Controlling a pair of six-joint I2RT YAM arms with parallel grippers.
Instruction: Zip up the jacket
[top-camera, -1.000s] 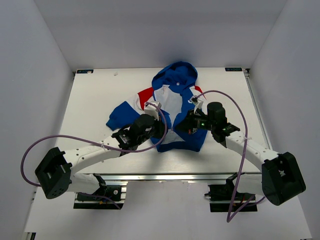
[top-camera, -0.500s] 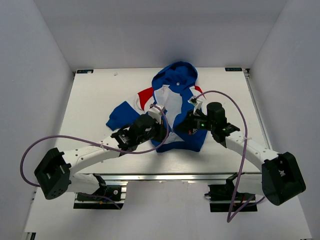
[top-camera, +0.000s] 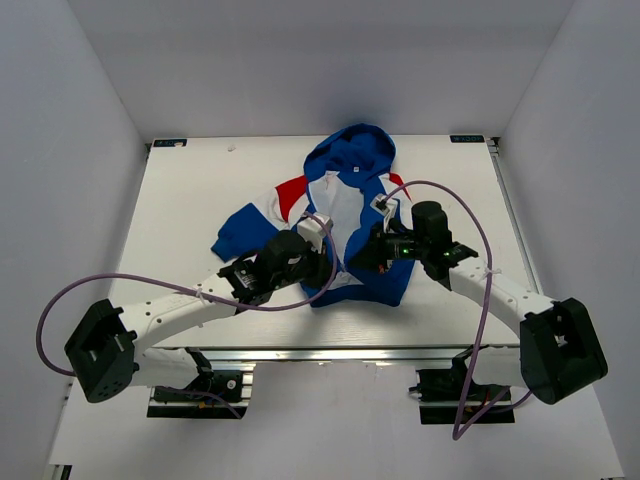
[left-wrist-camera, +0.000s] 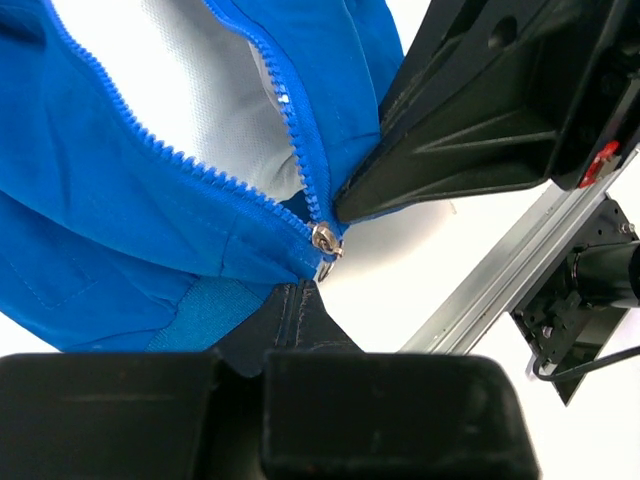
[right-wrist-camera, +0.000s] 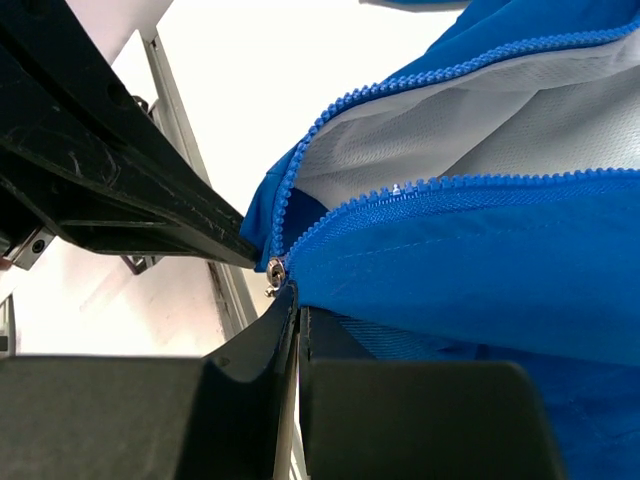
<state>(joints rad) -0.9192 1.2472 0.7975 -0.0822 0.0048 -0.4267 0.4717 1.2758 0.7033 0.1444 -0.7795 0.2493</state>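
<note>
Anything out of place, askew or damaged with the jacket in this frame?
Nothing looks damaged or spilled. The jacket lies open and slightly askew. Only one sleeve shows, splayed toward the left arm's side, and the other is hidden. The zipper slider sits at the hem with its teeth intact, close to the left gripper and the right gripper.

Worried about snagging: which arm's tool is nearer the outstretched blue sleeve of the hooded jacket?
Left. The left tool is at the hem of the blue, red and white hooded jacket, just right of that sleeve; the right tool is farther right, beyond the left one.
</note>
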